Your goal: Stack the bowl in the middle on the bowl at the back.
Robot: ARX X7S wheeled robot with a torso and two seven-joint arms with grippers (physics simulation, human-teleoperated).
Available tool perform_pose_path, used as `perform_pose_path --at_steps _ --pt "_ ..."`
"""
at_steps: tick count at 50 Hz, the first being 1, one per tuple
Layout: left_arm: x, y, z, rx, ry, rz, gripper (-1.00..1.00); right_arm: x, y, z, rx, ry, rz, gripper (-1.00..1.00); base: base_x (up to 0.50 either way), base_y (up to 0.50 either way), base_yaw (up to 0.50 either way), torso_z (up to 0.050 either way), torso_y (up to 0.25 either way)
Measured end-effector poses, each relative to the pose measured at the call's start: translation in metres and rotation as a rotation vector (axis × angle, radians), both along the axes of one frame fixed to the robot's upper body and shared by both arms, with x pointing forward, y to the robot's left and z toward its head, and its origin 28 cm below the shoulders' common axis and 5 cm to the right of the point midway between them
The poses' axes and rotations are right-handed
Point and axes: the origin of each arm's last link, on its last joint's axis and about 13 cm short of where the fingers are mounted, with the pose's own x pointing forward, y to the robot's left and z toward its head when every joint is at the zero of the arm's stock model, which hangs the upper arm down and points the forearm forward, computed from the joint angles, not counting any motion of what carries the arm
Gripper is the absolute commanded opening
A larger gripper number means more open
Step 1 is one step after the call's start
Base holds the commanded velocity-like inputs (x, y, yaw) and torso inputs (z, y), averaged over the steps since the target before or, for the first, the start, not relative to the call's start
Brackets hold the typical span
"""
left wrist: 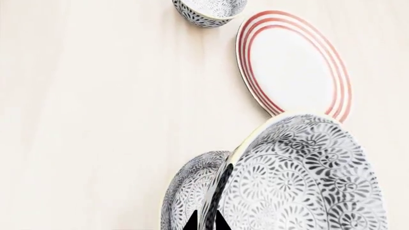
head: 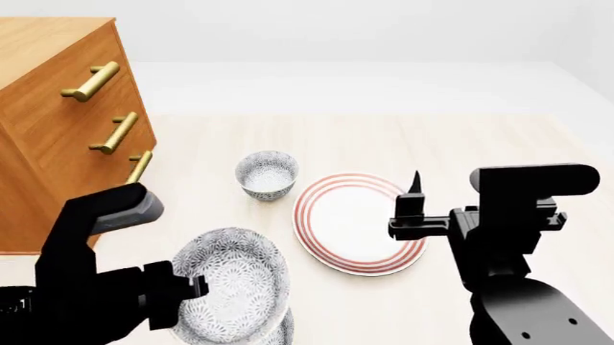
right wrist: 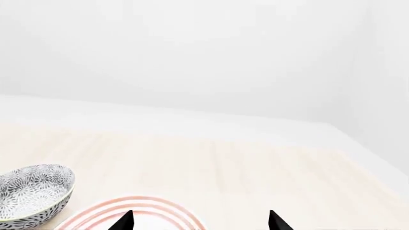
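Note:
The middle bowl [head: 235, 284], white with a black floral pattern, hangs tilted above the table's front left with my left gripper [left wrist: 206, 224] shut on its rim; its inside shows in the lower right of the left wrist view [left wrist: 307, 177]. The back bowl [head: 266, 174] is smaller, has the same pattern and stands upright on the table farther back [left wrist: 211, 10] [right wrist: 32, 191]. My right gripper [right wrist: 199, 223] is open and holds nothing, hovering to the right of the red-ringed plate [head: 357, 223]; in the head view it [head: 415, 180] points up.
A third patterned bowl [head: 280, 332] [left wrist: 191, 187] sits on the table just below the lifted one. The red-ringed plate [left wrist: 294, 62] [right wrist: 128, 211] lies right of the bowls. A wooden drawer cabinet [head: 57, 108] with brass handles stands at the left.

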Motion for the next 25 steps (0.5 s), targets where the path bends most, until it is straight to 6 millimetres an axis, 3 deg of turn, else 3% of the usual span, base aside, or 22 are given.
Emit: perform_pose_path --at_steps 25 --pt "-0.001 -0.005 -0.014 0.024 0.029 -0.024 -1.00 -0.012 -0.006 0.000 0.004 0.005 -0.013 1.00 0.00 0.00 0.00 0.000 0.000"
